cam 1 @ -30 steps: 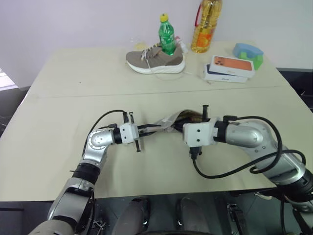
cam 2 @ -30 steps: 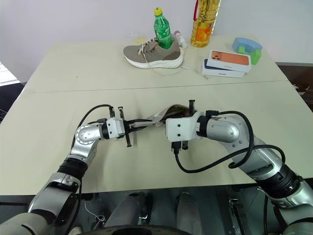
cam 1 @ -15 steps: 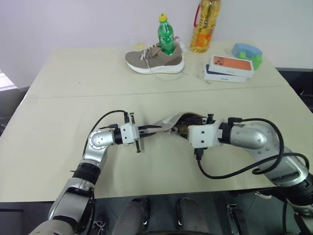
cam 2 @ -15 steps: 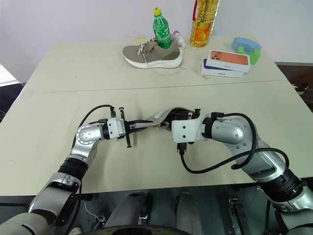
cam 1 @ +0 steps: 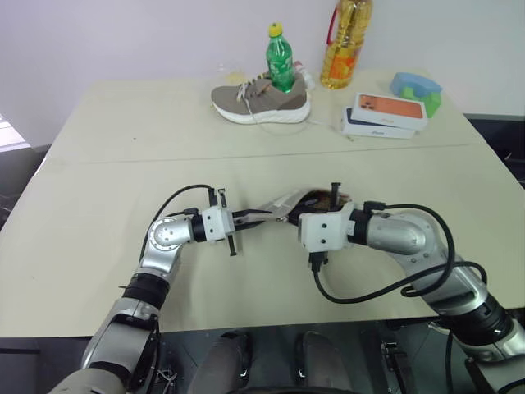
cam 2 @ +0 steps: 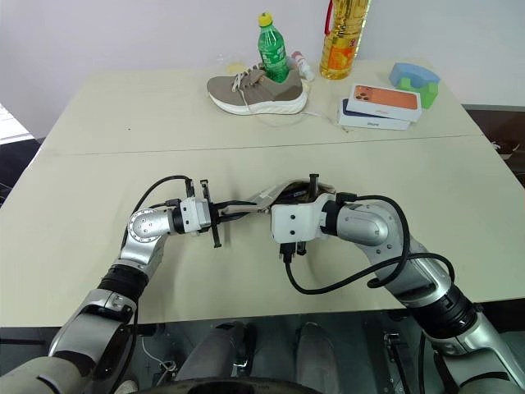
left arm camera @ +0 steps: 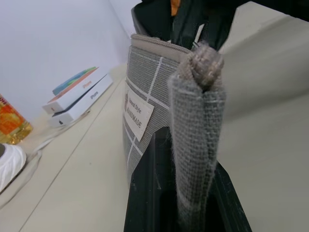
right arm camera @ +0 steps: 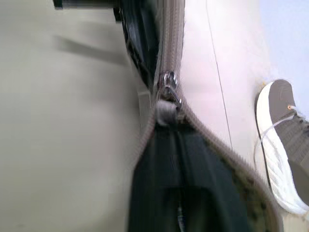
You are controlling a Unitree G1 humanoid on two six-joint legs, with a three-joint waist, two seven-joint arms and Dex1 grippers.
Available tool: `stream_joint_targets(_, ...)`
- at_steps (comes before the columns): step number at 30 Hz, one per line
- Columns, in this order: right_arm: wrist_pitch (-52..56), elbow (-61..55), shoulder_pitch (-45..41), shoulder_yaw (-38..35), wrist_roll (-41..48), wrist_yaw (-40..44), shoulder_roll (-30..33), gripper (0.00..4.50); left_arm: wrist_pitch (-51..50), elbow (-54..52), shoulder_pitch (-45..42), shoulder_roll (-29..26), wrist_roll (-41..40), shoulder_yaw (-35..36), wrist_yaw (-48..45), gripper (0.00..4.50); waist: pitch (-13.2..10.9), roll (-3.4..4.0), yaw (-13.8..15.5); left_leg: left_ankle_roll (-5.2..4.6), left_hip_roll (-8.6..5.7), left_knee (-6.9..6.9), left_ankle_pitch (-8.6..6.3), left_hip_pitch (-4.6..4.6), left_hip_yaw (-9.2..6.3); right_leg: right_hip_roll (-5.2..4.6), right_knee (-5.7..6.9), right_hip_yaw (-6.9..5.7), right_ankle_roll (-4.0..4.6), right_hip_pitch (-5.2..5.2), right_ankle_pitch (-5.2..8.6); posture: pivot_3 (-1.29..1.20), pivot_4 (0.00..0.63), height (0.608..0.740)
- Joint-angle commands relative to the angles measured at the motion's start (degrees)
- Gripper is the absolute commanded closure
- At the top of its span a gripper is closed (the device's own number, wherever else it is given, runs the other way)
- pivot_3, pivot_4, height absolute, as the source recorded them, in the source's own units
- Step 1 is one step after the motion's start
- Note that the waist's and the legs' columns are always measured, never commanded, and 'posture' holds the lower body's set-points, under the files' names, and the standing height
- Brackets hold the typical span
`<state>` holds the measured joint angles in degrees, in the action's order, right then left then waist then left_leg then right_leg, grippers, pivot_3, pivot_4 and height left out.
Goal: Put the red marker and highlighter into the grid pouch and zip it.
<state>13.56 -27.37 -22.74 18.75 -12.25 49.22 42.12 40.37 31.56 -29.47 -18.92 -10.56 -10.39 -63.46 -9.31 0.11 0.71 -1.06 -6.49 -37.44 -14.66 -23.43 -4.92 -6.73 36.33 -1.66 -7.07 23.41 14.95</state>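
1. The left hand (cam 1: pixel 248 217) is clamping, with its two black fingers together, the left end of the flat grey fabric pouch with white grid lines (cam 1: pixel 283 205), and is holding that end above the pale beige surface (cam 1: pixel 107 205).
2. The grid pouch is held up above the near middle of the surface, stretching to the right from the left hand toward the right hand (cam 2: pixel 305 199).
3. In the left wrist view, the pouch's small white label (left arm camera: pixel 136 109) is facing the camera, and a grey cord end (left arm camera: pixel 202 58) is standing up between the fingers (left arm camera: pixel 145 193).
4. The right hand, fingers together, is sitting at the pouch's open top edge; whether it is pinching the zipper cannot be determined.
5. In the right wrist view, the metal zipper slider (right arm camera: pixel 169 92) is sitting at the closed end of the zipper, and the mouth below it is gaping open.
6. The red marker and the highlighter cannot be made out with certainty inside the dark opening.
7. At the far side, a grey sneaker (cam 1: pixel 261 100), a green bottle (cam 1: pixel 280 57), a bottle of yellow oil (cam 1: pixel 346 39) and two stacked phone boxes (cam 1: pixel 384 115) are standing well apart from the pouch.
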Motion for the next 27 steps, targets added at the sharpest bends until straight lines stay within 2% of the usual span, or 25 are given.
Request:
stream_joint_targets(1, -0.83, -1.89, -0.07, -3.92, 1.11, -0.38, 0.44, 4.43, 0.33, -0.88, -0.67, -0.04, -0.56, 0.64, 0.44, 4.5, 0.0, 0.0, 0.02, 0.0, 0.0, 0.0, 0.0, 0.0, 0.0, 0.01, 0.0, 0.0, 0.0, 0.0, 0.0, 0.0, 0.15, 0.74)
stream_joint_targets(9, 2.26, -2.35, -0.69, -14.51, 5.4, 0.76, 4.08, 4.43, 1.62, 1.63, -1.36, -2.1, 0.26, 1.86, 0.94, 4.5, 0.0, 0.0, 0.01, 0.0, 0.0, 0.0, 0.0, 0.0, 0.0, 0.0, 0.0, 0.0, 0.0, -0.01, 0.0, 0.0, 0.15, 0.74)
stream_joint_targets(19, 2.68, -2.12, 3.48, -22.16, 5.99, 1.44, 11.9, 4.43, 4.29, 5.18, -1.81, -4.74, 0.17, 2.61, 1.07, 4.5, 0.0, 0.0, 0.01, -0.01, 0.0, 0.0, 0.0, 0.0, 0.01, -0.02, 0.0, 0.0, 0.0, -0.01, 0.0, 0.0, 0.15, 0.74)
stream_joint_targets(27, 1.12, 2.96, 7.69, -26.11, 3.47, -0.14, 17.44, 4.43, 2.8, 2.95, 0.39, -7.82, -2.54, 3.36, -0.3, 4.5, 0.0, 0.01, -0.03, 0.0, 0.02, 0.02, 0.0, 0.01, 0.01, -0.02, 0.0, 0.02, 0.0, 0.0, 0.0, 0.0, 0.15, 0.74)
